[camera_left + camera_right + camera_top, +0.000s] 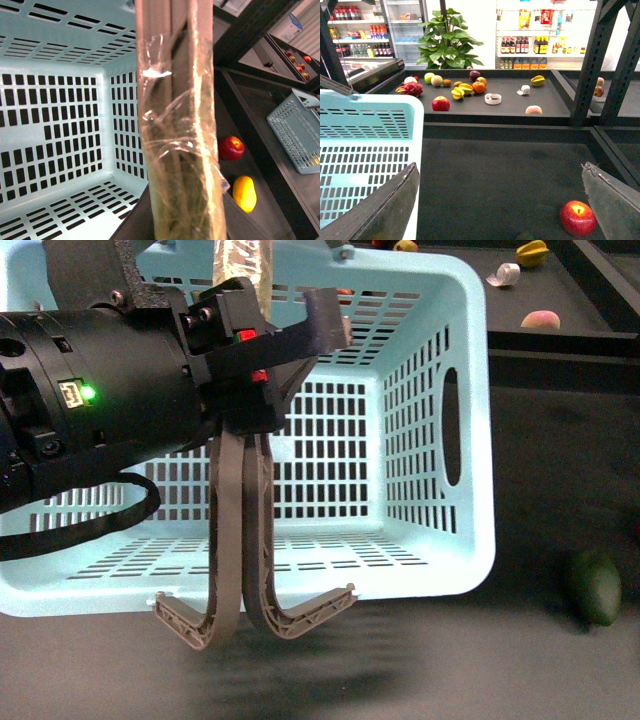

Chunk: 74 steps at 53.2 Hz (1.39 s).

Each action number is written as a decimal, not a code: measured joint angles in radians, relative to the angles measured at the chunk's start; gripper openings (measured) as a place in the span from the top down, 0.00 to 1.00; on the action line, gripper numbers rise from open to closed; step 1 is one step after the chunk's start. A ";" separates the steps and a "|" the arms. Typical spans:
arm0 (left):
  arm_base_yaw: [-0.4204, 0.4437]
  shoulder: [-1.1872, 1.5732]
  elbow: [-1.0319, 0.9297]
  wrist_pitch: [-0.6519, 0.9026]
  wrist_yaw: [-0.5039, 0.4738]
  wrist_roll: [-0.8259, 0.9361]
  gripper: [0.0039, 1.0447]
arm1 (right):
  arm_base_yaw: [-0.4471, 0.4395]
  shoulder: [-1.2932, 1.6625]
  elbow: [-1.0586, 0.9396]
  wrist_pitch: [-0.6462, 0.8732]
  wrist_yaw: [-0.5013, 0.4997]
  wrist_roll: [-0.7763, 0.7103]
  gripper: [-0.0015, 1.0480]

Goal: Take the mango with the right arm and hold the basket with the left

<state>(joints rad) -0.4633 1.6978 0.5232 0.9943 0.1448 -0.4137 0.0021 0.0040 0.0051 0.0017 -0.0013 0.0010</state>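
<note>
**Basket's held, mango not picked up yet**

The big light-blue slotted plastic shopping basket [480, 440] looks light and stiff but bulky. The left hand [280, 330] is pinched on its taped grey-brown swing handles [228, 530], which seems the sensible spot. The small glossy yellow-orange oblong mango [244, 193] lies on the dark table [510, 170] just outside the basket, near a red apple [231, 148]. I'd guess it's slippery and bruises easily, so grip across its narrow middle. The right hand [500, 205] is spread wide and empty.

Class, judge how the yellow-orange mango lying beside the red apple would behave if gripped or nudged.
The mango has a glossy skin, so it is probably slippery. Its rounded oblong shape may roll when pushed. It looks solid, so likely stiff rather than floppy.
</note>
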 joint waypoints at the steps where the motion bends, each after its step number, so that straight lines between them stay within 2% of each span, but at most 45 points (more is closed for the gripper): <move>1: -0.003 0.000 0.000 0.003 -0.001 -0.002 0.91 | 0.000 0.000 0.000 0.000 0.000 0.000 0.08; 29: -0.087 0.013 0.022 0.018 -0.035 -0.044 0.91 | 0.000 0.000 0.000 0.000 0.000 0.000 0.08; 66: -0.090 0.013 0.023 -0.005 -0.058 -0.035 0.91 | 0.002 0.002 0.000 0.002 0.012 -0.001 0.08; 68: -0.090 0.013 0.023 -0.005 -0.058 -0.035 0.91 | 0.009 0.027 0.000 0.040 0.100 -0.012 0.08; 70: -0.090 0.013 0.023 -0.005 -0.058 -0.035 0.91 | -0.002 0.068 0.000 0.092 0.146 -0.013 0.08; 74: -0.089 0.013 0.023 -0.005 -0.059 -0.035 0.91 | -0.080 0.195 0.000 0.216 0.143 -0.016 0.08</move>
<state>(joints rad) -0.5526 1.7107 0.5465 0.9897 0.0860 -0.4492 -0.0776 0.1993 0.0048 0.2172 0.1413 -0.0147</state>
